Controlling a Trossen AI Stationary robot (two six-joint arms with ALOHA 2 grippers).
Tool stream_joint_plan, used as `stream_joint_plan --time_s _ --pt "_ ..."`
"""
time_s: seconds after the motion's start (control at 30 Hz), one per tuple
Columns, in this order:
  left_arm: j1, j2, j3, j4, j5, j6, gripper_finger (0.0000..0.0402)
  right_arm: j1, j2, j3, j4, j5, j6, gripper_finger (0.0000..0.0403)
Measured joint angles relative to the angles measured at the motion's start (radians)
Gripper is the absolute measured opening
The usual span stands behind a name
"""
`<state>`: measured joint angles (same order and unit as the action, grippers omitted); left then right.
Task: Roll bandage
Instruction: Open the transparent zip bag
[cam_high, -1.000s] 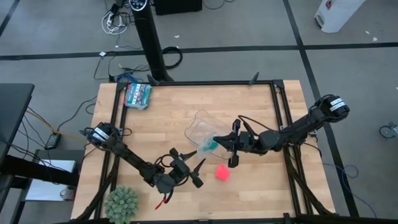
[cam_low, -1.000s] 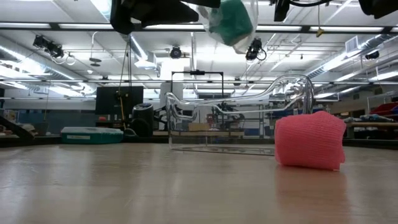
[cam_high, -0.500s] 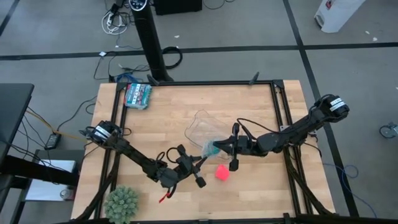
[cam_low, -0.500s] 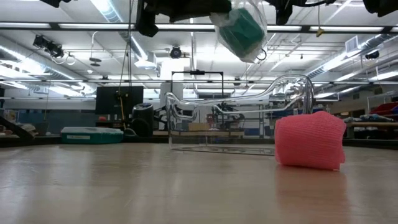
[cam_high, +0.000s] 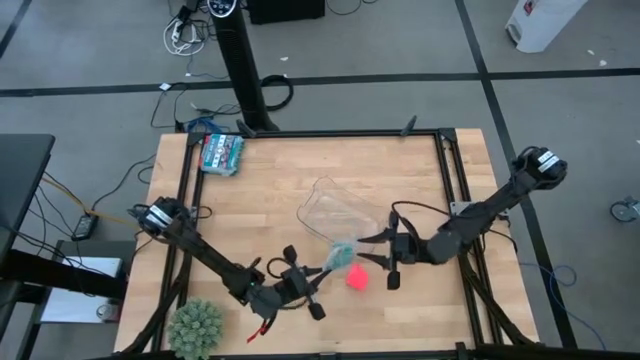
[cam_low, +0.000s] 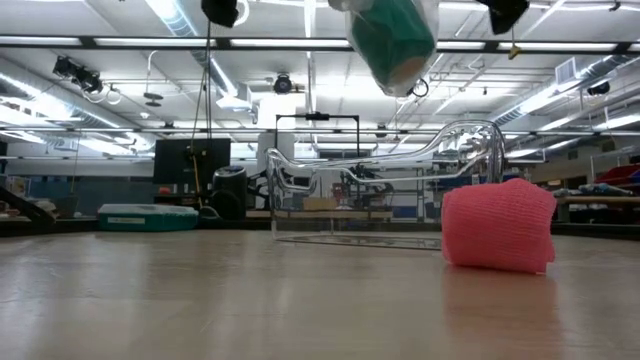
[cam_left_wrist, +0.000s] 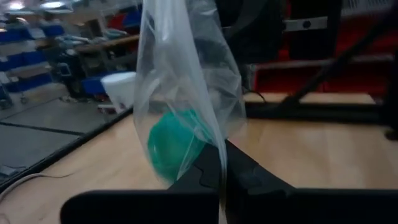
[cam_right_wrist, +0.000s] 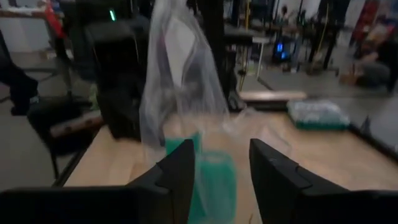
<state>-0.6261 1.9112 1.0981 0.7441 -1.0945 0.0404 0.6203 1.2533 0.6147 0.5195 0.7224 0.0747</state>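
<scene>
since a second ago the clear plastic bag (cam_high: 341, 251) with the teal roll (cam_high: 342, 249) inside has passed from the right gripper to the left one, and the right arm has drawn back toward the table's right side.

on the left of the high view, a spiky green artificial plant (cam_high: 195, 326) sits at the near left corner of the light wooden slatted table (cam_high: 270, 190), and a flat teal packet (cam_high: 222, 153) lies at the far left corner. the left gripper (cam_high: 322, 270) reaches in from the near left, its fingers pinched tight on the film of the bag, which hangs above the table with the roll in it. behind it rests a rigid clear plastic container (cam_high: 330, 208). the bright pink-red chunky bandage roll (cam_high: 357, 277) lies on the table just beside and below the hanging bag, untouched by either gripper. further right, the right gripper (cam_high: 385, 259) hovers near the bag with its fingers parted and nothing between them.
</scene>
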Motion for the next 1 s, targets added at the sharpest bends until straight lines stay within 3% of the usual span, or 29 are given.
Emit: stream_joint_plan --time_s 0.23,0.5,0.77,1.0 --pt "0.031 -0.093 0.109 -0.444 0.273 -0.208 0.0003 0.144 0.000 0.000 -0.067 0.186 0.063 0.0144" --pt "0.102 -0.121 0.223 -0.925 0.616 -0.329 0.0003 0.257 0.003 0.000 -0.069 0.226 0.072 0.0144" --pt "0.169 -0.120 0.226 -0.929 0.791 -0.339 0.0004 0.181 0.003 0.000 -0.077 0.124 0.037 0.0150" --pt "0.182 -0.120 0.227 -0.922 0.812 -0.336 0.0004 0.100 0.004 0.000 -0.070 -0.003 -0.003 0.0164"
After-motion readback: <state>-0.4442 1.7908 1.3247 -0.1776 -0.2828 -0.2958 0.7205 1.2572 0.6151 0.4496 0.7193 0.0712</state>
